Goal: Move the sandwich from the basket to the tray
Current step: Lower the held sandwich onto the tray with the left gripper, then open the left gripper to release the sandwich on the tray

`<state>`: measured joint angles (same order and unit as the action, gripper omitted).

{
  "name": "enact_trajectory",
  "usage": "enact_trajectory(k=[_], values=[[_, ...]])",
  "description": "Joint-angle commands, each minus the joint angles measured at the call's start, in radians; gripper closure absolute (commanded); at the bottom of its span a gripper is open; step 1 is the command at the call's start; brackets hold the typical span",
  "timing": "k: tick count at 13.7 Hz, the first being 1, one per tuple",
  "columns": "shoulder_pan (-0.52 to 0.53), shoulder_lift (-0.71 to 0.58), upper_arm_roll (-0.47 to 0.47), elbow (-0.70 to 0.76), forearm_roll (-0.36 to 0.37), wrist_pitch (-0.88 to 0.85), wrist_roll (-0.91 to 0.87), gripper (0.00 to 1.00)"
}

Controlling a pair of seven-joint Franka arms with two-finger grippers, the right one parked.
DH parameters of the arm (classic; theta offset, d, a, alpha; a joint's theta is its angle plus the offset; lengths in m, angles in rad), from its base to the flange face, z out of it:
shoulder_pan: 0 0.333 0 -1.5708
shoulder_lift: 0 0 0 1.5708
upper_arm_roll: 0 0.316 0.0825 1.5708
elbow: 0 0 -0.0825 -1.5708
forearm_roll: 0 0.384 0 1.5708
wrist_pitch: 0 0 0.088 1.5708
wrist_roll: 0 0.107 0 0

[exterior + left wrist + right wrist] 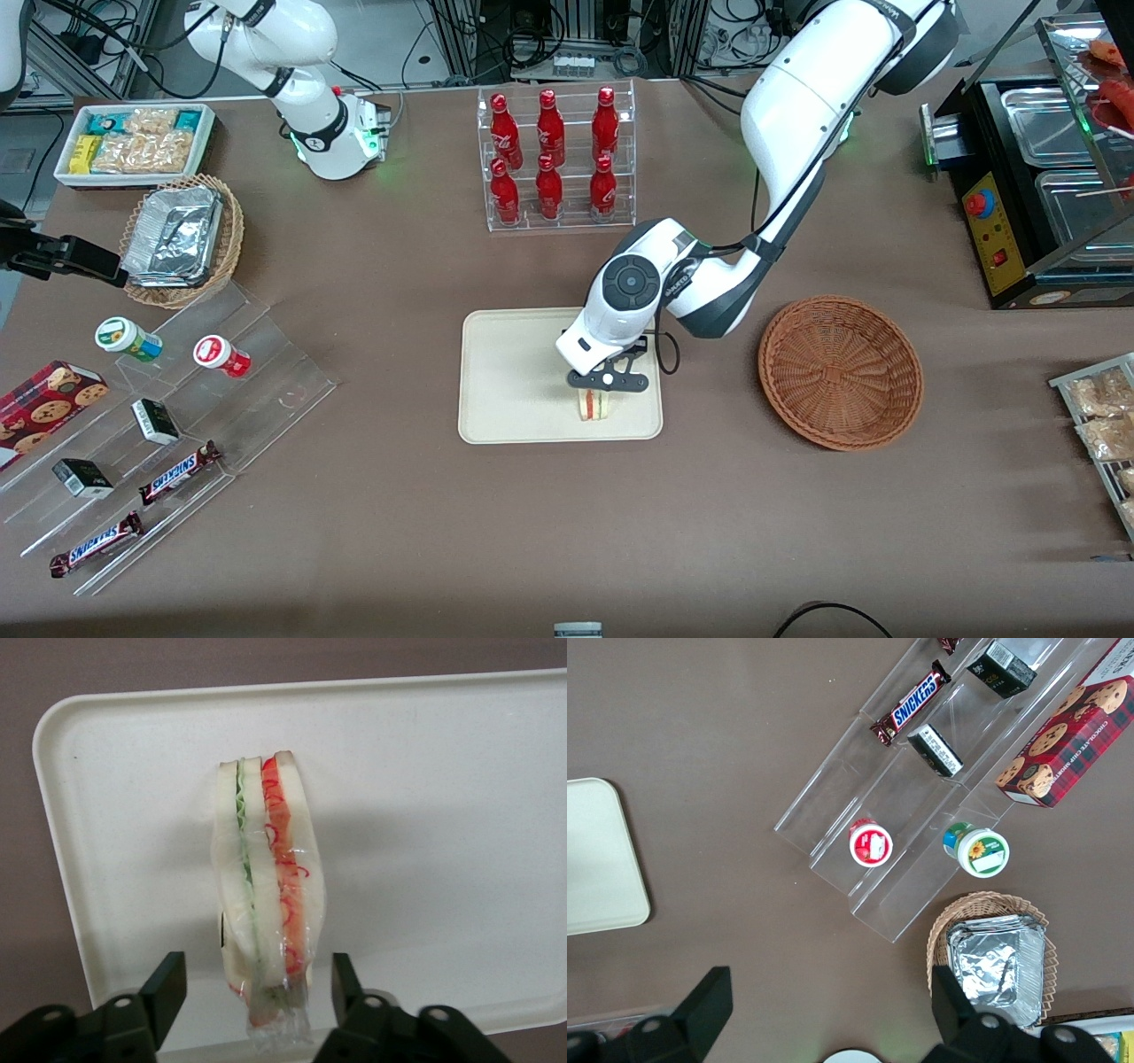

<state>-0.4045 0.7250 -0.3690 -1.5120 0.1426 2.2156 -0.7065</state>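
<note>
The clear-wrapped sandwich (594, 406) (266, 877) stands on its edge on the cream tray (505, 372) (443, 797), near the tray's rim closest to the front camera. My left gripper (608, 383) (255, 988) hangs just above it, open. Its two black fingers (168, 985) straddle the wrapped wedge with a gap on each side, touching nothing. The reddish-brown wicker basket (840, 372) sits beside the tray, toward the working arm's end of the table, with nothing in it.
A clear rack of red bottles (555, 155) stands farther from the front camera than the tray. Toward the parked arm's end are a tan wicker basket with foil trays (182, 239), a white snack bin (133, 142) and an acrylic stepped stand (177, 416). A black warmer (1036, 186) stands at the working arm's end.
</note>
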Motion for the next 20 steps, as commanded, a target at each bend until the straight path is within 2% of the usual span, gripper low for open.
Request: enact_trajectory(k=[1, 6, 16, 20], values=[[-0.017, 0.011, 0.010, 0.029, 0.018, 0.001, -0.010, 0.00], [-0.011, -0.009, 0.010, 0.030, 0.017, -0.011, -0.025, 0.00], [0.055, -0.147, 0.012, 0.032, 0.002, -0.183, -0.030, 0.00], [0.154, -0.176, 0.004, 0.023, -0.011, -0.192, 0.011, 0.00]])
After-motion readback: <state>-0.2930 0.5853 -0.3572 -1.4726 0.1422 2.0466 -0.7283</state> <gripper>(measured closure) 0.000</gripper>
